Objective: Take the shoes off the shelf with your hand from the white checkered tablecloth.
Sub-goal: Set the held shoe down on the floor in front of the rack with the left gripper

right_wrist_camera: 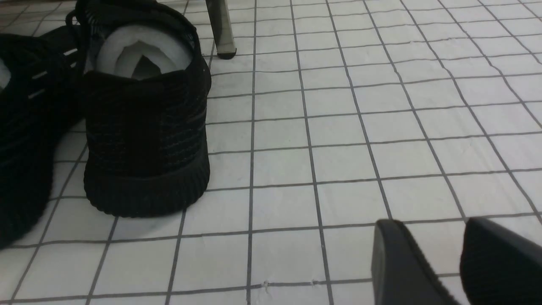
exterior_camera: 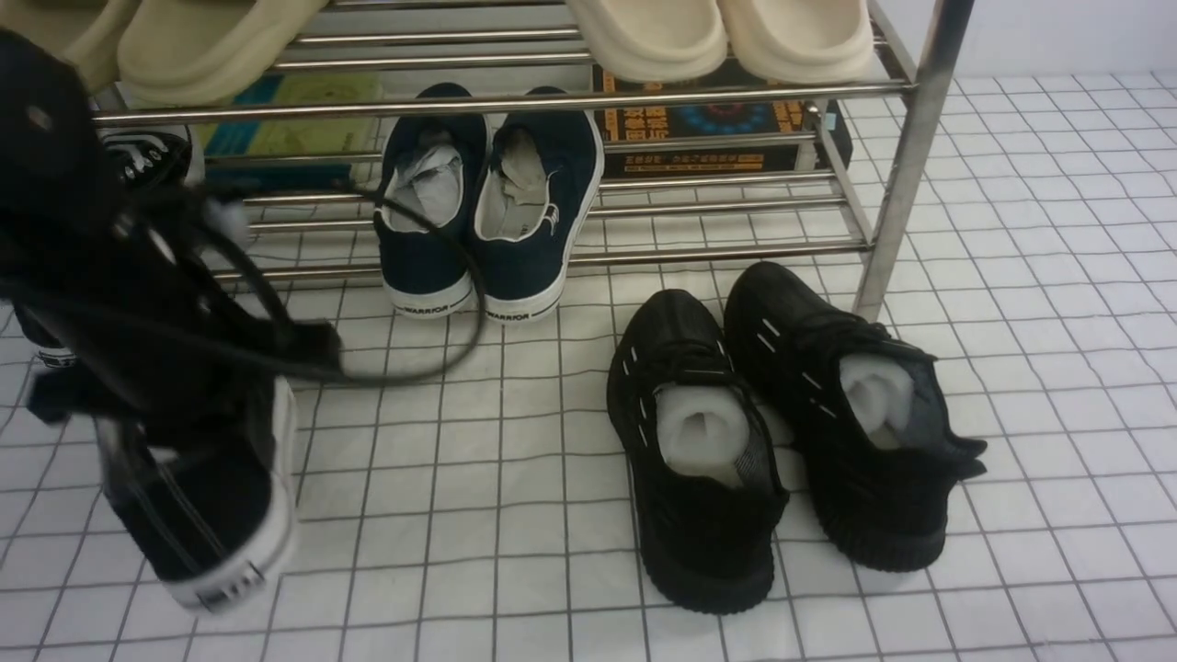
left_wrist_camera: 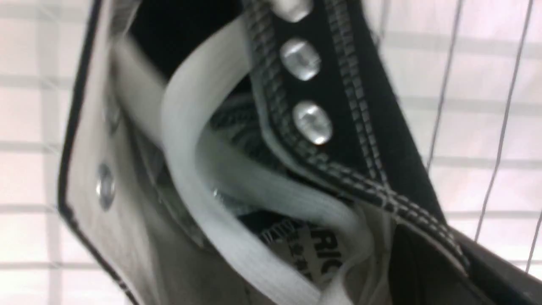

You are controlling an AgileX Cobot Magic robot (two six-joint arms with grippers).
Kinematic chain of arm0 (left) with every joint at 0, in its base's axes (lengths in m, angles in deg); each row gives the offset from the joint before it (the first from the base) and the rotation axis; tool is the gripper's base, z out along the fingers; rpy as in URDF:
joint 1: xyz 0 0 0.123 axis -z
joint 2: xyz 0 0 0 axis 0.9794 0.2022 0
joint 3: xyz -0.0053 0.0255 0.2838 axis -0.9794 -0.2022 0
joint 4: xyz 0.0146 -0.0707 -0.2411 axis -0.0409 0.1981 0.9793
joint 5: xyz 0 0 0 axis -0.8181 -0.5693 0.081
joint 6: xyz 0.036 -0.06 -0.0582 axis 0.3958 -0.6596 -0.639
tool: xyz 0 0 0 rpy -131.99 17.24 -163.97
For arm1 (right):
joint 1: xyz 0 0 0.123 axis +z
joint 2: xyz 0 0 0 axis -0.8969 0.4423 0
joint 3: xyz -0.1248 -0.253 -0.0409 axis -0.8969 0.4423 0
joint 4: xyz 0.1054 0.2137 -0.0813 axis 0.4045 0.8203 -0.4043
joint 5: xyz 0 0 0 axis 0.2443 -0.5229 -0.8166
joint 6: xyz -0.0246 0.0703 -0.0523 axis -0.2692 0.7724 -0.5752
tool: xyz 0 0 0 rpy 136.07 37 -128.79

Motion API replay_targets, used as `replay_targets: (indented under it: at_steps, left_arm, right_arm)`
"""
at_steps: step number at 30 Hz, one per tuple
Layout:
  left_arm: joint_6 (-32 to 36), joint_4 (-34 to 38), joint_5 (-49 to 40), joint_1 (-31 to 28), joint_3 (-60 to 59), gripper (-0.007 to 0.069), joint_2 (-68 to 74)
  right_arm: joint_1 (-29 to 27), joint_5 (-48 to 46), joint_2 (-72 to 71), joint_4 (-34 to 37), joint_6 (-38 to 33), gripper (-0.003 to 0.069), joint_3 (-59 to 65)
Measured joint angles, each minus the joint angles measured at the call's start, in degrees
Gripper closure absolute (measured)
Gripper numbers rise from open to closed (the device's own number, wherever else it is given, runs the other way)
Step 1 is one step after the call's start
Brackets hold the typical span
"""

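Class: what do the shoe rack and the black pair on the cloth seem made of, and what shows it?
Shoe rack: polished metal tubing, probably chromed; it shows bright mirror-like glints. Black pair: apparently knitted fabric, matte, with a ribbed texture at the heel; soles perhaps rubber.

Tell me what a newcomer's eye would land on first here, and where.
The black left arm fills the left foreground, gripping a tilted black canvas sneaker over the checkered cloth. Right of centre, a pair of all-black knit sneakers stands on the cloth before the chrome rack, where navy shoes sit on the lower tier.
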Motion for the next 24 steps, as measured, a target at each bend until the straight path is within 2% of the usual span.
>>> replay_targets:
  at_steps: [4,8,17,24]
  left_arm:
    - [-7.28,-4.15,6.14,4.2,-3.46,0.0613,0.0]
    - [-9.28,-7.0,10.39,5.76,-3.92,0.0613,0.0]
    - [-9.66,-8.73,13.41,6.37,-3.92,0.0613,3.16]
    - [-6.92,-10.08,14.8,6.47,-3.92,0.0581,7.6]
  right_arm:
    - [0.0,0.0,0.0,0.0,0.0,0.042,0.0]
    - [0.0,0.0,0.0,0.0,0.0,0.042,0.0]
    - [0.0,0.0,0.0,0.0,0.0,0.042,0.0]
    - [0.0,0.0,0.0,0.0,0.0,0.042,0.0]
